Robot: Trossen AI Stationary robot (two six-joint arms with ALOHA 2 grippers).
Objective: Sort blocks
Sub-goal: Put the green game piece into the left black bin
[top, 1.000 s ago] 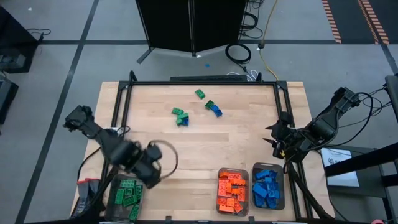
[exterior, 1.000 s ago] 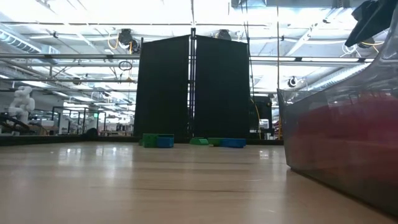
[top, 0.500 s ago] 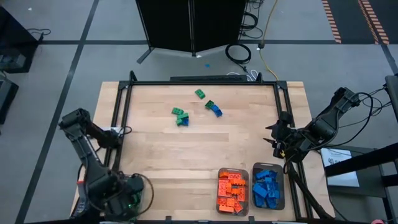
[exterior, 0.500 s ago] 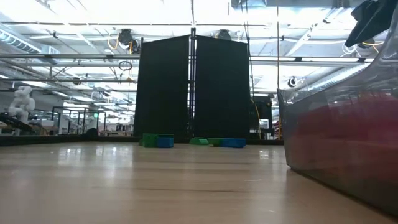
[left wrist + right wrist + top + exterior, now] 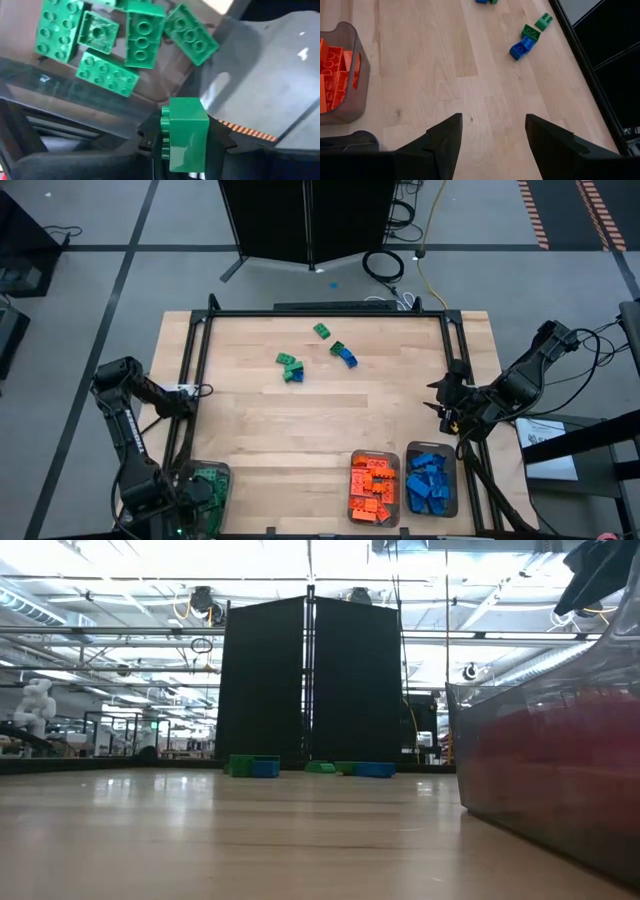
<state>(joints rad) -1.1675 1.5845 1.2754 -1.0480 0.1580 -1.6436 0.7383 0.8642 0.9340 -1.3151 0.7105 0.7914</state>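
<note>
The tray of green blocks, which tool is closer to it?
Left. The left tool hangs right over the green tray, gripping a green block; the right tool waits open at the table's far right edge.

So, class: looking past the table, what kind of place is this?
Probably a robotics lab or workshop hall: bright strip lights hang from an open ceiling, a black divider screen stands behind the wooden table, and cables lie on the floor.

Green, blue blocks (image 5: 318, 353) on pale wood table (image 5: 380, 410); orange tray (image 5: 374, 488), blue tray (image 5: 430, 480), green tray (image 5: 206, 487).
</note>
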